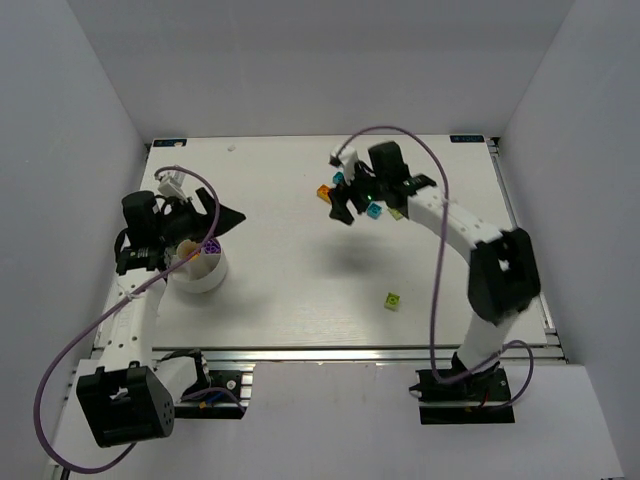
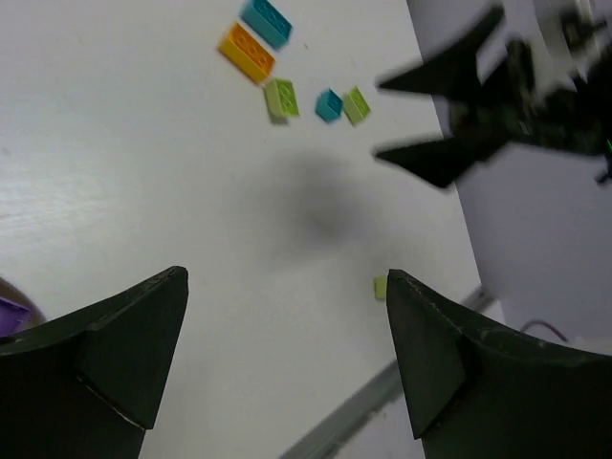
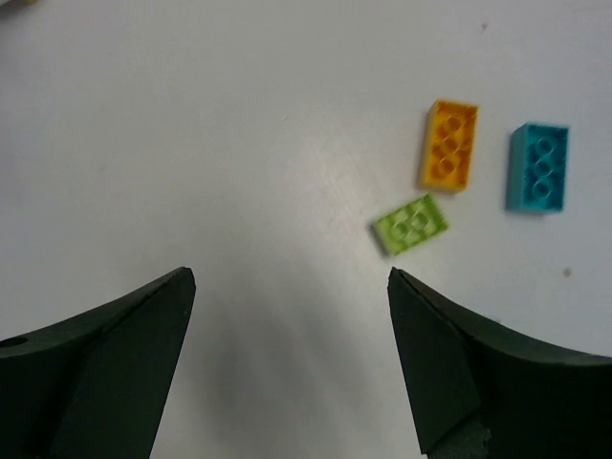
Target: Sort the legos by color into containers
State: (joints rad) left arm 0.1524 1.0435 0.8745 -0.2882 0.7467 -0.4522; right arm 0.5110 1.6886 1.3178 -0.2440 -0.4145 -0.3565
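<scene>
The white table (image 1: 300,260) carries a round white bowl (image 1: 205,280) near its left edge. Near the middle of the far part an orange brick (image 3: 448,144) and a cyan brick (image 3: 538,166) lie side by side, with a lime brick (image 3: 410,224) just beside the orange one. A lone lime-green brick (image 1: 393,300) sits closer to the near edge, right of centre.

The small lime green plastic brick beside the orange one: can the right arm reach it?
Probably yes: the open right hand hovers over that lime green brick, and nothing covers it.
</scene>
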